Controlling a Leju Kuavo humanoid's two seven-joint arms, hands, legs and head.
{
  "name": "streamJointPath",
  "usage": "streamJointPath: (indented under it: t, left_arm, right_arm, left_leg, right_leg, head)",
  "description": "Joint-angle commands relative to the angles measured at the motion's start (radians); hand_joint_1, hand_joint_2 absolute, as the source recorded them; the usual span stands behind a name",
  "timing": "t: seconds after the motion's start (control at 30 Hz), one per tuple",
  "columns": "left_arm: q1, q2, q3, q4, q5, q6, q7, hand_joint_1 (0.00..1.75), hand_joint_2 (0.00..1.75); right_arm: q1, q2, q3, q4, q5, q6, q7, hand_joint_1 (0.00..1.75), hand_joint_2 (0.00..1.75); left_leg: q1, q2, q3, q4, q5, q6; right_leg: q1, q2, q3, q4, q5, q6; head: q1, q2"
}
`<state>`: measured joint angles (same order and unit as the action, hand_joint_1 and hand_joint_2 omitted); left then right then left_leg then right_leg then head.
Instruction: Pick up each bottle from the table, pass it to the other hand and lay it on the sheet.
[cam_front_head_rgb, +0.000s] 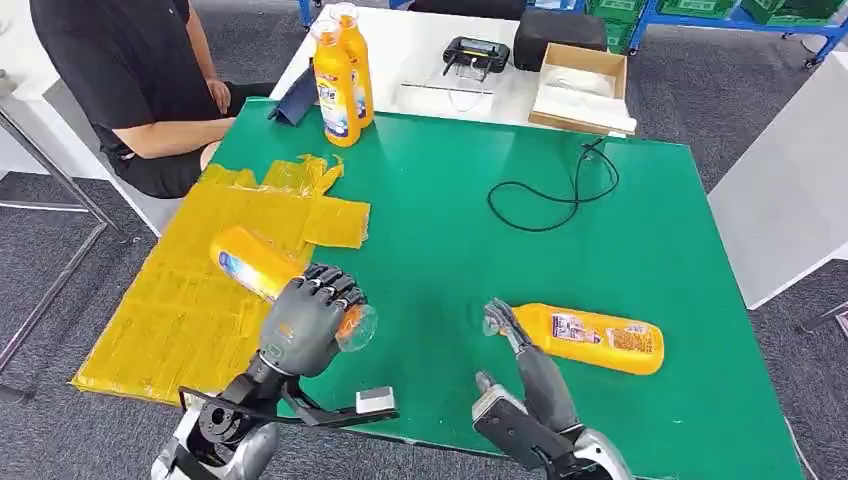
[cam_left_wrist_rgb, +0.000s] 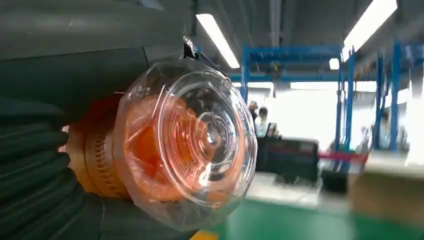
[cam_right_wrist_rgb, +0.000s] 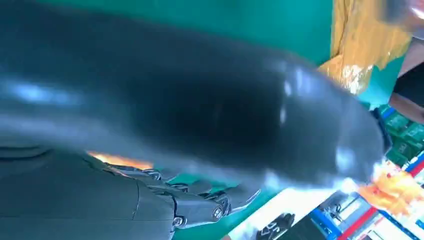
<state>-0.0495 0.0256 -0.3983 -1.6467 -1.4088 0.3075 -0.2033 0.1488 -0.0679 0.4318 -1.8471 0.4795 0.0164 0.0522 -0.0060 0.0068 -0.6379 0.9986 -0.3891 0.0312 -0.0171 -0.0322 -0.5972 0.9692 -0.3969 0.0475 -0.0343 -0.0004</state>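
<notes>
A yellow bottle is gripped near its neck by the left hand at the table's near-left edge; its clear cap is turned toward the wrist camera, and its long axis runs from the hand out over the yellow sheet, base toward the far left. A second bottle is laid flat near the table's near edge, its long axis along that edge and its cap well below the fingertips of the right hand, whose fingers are spread with nothing clasped. Two more bottles are stood upright at the far-left corner. Beyond the far edge, an open cardboard box is seen with pale wrapping inside.
</notes>
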Motion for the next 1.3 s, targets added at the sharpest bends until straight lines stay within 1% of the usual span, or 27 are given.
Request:
streamJointPath:
  t: [0.03, 0.1, 0.17, 0.47, 0.53, 0.67, 0.7, 0.73, 0.77, 0.83, 0.9, 0.93, 0.97, 1.0, 1.07, 1.1, 1.17, 1.2, 1.3]
  left_arm:
    - [-0.217, 0.135, -0.131, 0.48, -0.051, -0.088, 0.072, 1.75, 1.75]
    - [-0.25, 0.14, -0.139, 0.529, -0.047, -0.113, 0.079, 1.75, 1.75]
    - [-0.261, 0.139, -0.141, 0.548, -0.048, -0.11, 0.083, 1.75, 1.75]
    - [-0.261, 0.136, -0.144, 0.546, -0.049, -0.11, 0.083, 1.75, 1.75]
    - [-0.28, 0.148, -0.159, 0.56, -0.038, -0.162, 0.1, 1.75, 1.75]
    - [-0.32, 0.148, -0.147, 0.604, -0.028, -0.187, 0.121, 1.75, 1.75]
    - [-0.327, 0.148, -0.143, 0.608, -0.027, -0.188, 0.126, 1.75, 1.75]
    - [-0.334, 0.148, -0.139, 0.608, -0.022, -0.191, 0.126, 0.98, 1.75]
    - [-0.339, 0.14, -0.124, 0.605, 0.015, -0.196, 0.109, 0.0, 1.75]
    - [-0.348, 0.139, -0.122, 0.57, 0.052, -0.2, 0.082, 0.0, 1.75]
    - [-0.352, 0.133, -0.116, 0.525, 0.143, -0.253, 0.032, 0.0, 1.75]
    - [-0.349, 0.122, -0.099, 0.508, 0.241, -0.295, -0.015, 0.0, 1.75]
    - [-0.357, 0.121, -0.095, 0.501, 0.333, -0.35, -0.049, 0.0, 1.75]
    - [-0.359, 0.124, -0.098, 0.495, 0.373, -0.363, -0.054, 0.0, 1.75]
    - [-0.361, 0.129, -0.102, 0.493, 0.378, -0.364, -0.055, 0.0, 1.75]
    - [-0.347, 0.122, -0.072, 0.489, 0.472, -0.391, -0.079, 0.0, 1.75]
    - [-0.327, 0.137, -0.053, 0.476, 0.554, -0.413, -0.089, 0.0, 1.75]
    - [-0.32, 0.14, -0.043, 0.476, 0.595, -0.43, -0.099, 0.0, 1.75]
    - [-0.317, 0.145, -0.043, 0.477, 0.597, -0.43, -0.1, 0.0, 1.75]
  right_arm:
    - [-0.045, -0.051, -0.061, 0.006, -0.012, 0.022, -0.011, 0.0, 0.0]
    - [-0.059, -0.055, -0.059, 0.005, -0.012, 0.022, -0.012, 0.0, 0.0]
    - [-0.068, -0.053, -0.059, 0.008, -0.014, 0.025, -0.012, 0.0, 0.0]
    - [-0.067, -0.053, -0.059, 0.008, -0.014, 0.025, -0.012, 0.0, 0.0]
    - [-0.078, -0.059, -0.054, 0.006, -0.014, 0.026, -0.01, 0.0, 0.0]
    - [-0.109, -0.072, -0.06, 0.007, 0.003, 0.033, 0.017, 0.0, 0.0]
    - [-0.118, -0.078, -0.063, 0.011, 0.007, 0.036, 0.026, 0.0, 0.0]
    - [-0.131, -0.091, -0.066, 0.019, 0.011, 0.048, 0.037, 0.0, 0.0]
    - [-0.151, -0.111, -0.068, 0.034, 0.027, 0.061, 0.062, 0.0, 0.0]
    - [-0.207, -0.141, -0.096, 0.086, 0.043, 0.079, 0.091, 0.0, 0.0]
    - [-0.276, -0.175, -0.115, 0.16, 0.096, 0.109, 0.116, 0.0, 0.0]
    - [-0.296, -0.18, -0.139, 0.201, 0.042, 0.158, 0.123, 0.0, 1.75]
    - [-0.325, -0.216, -0.146, 0.255, 0.036, 0.18, 0.118, 0.0, 1.75]
    - [-0.336, -0.222, -0.156, 0.289, 0.039, 0.185, 0.106, 0.0, 1.75]
    - [-0.338, -0.223, -0.158, 0.3, 0.04, 0.186, 0.096, 0.0, 1.75]
    - [-0.341, -0.234, -0.15, 0.32, 0.06, 0.192, 0.102, 0.0, 1.75]
    - [-0.345, -0.249, -0.148, 0.36, 0.082, 0.199, 0.098, 0.0, 1.75]
    - [-0.348, -0.255, -0.146, 0.377, 0.09, 0.203, 0.096, 0.0, 1.75]
    - [-0.346, -0.258, -0.146, 0.384, 0.092, 0.203, 0.094, 0.0, 1.75]
  left_leg:
    - [0.0, -0.003, 0.006, -0.002, 0.0, -0.002]
    - [0.0, -0.002, 0.003, -0.001, 0.001, -0.001]
    - [0.0, -0.002, 0.004, -0.001, 0.0, -0.002]
    - [0.001, -0.001, 0.003, 0.0, -0.001, -0.002]
    - [0.001, 0.0, 0.002, 0.0, 0.0, -0.002]
    - [0.001, 0.0, 0.002, 0.001, -0.001, -0.003]
    - [0.001, 0.0, 0.0, 0.0, 0.0, -0.002]
    - [0.001, -0.001, 0.002, 0.001, 0.0, -0.002]
    - [0.001, 0.0, 0.001, 0.001, 0.0, -0.002]
    - [0.001, 0.0, 0.002, 0.001, 0.0, -0.002]
    - [0.001, 0.001, 0.001, 0.001, 0.001, -0.002]
    - [0.001, 0.001, 0.0, 0.001, 0.001, -0.001]
    - [0.001, 0.001, 0.002, 0.002, 0.001, -0.001]
    - [0.001, 0.001, 0.001, 0.001, 0.001, -0.001]
    - [0.001, 0.0, 0.002, 0.001, 0.002, -0.001]
    - [0.001, -0.001, 0.003, 0.001, 0.001, -0.001]
    - [0.0, -0.001, 0.001, 0.001, 0.003, 0.002]
    - [0.0, 0.0, 0.002, 0.001, 0.002, 0.001]
    - [0.0, -0.002, 0.002, 0.0, 0.003, 0.001]
  right_leg:
    - [0.0, 0.0, 0.006, -0.001, -0.002, -0.003]
    - [0.0, 0.0, 0.004, -0.001, 0.0, -0.002]
    - [0.0, 0.0, 0.004, -0.001, -0.001, -0.002]
    - [0.001, 0.002, 0.004, 0.0, -0.001, -0.003]
    - [0.0, 0.002, 0.003, 0.0, -0.001, -0.003]
    - [0.001, 0.003, 0.003, 0.001, -0.001, -0.003]
    - [0.0, 0.002, 0.001, 0.0, 0.0, -0.002]
    - [0.001, 0.002, 0.003, 0.001, -0.001, -0.003]
    - [0.001, 0.002, 0.002, 0.001, -0.001, -0.003]
    - [0.001, 0.002, 0.003, 0.001, -0.001, -0.003]
    - [0.001, 0.004, 0.002, 0.001, 0.0, -0.003]
    - [0.001, 0.003, 0.002, 0.0, 0.001, -0.002]
    - [0.001, 0.004, 0.004, 0.0, 0.001, -0.002]
    - [0.001, 0.003, 0.003, 0.0, 0.002, -0.002]
    - [0.001, 0.002, 0.004, -0.001, 0.002, -0.001]
    - [0.001, 0.003, 0.005, -0.001, 0.001, -0.002]
    - [0.0, 0.001, 0.003, -0.001, 0.003, 0.0]
    - [0.0, 0.002, 0.005, -0.001, 0.002, -0.001]
    - [0.0, 0.001, 0.005, 0.0, 0.002, 0.0]
  head:
    - [0.0, 0.0]
    - [0.0, 0.0]
    - [0.0, 0.0]
    - [0.0, 0.0]
    - [0.0, 0.0]
    - [0.0, 0.0]
    - [0.0, 0.0]
    - [0.0, 0.0]
    - [0.0, 0.0]
    - [0.0, 0.0]
    - [0.0, 0.0]
    - [0.0, 0.0]
    - [0.0, 0.0]
    - [0.0, 0.0]
    - [0.0, 0.0]
    - [0.0, 0.0]
    - [0.001, 0.0]
    - [0.0, 0.0]
    - [0.0, 0.0]
